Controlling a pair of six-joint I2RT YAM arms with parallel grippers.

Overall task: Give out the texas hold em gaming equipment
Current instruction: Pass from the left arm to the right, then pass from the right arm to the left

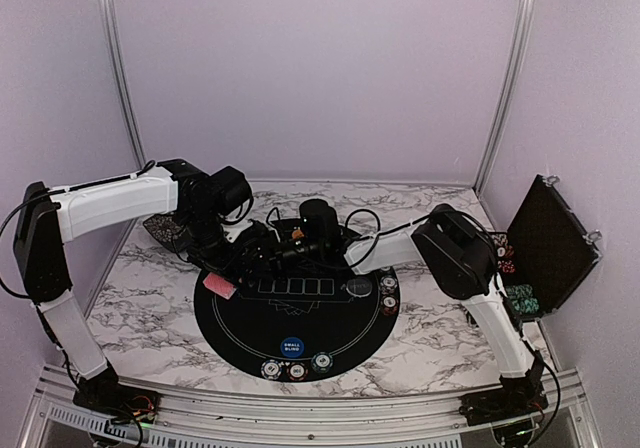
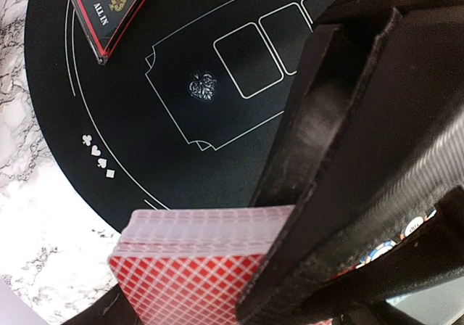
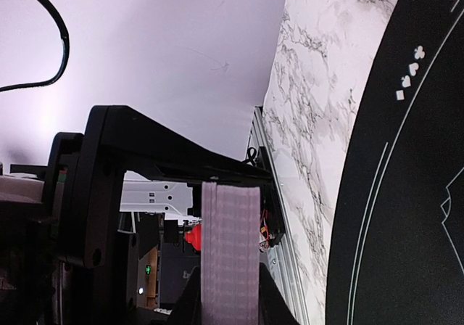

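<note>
Right jaws pinch playing cards (image 3: 230, 252), their lower end cut off.

The mat (image 1: 250, 338) lies in the middle of the surface (image 1: 150, 308), and the case (image 1: 550, 243) stands at the surface's right edge. On the mat, three chips (image 1: 297, 370) line the near rim with a button (image 1: 291, 348) just behind them. More chips (image 1: 388, 296) sit at the right rim, the marker (image 2: 112, 13) lies near the rim, and the cards (image 1: 218, 286) are over the left rim.
</note>
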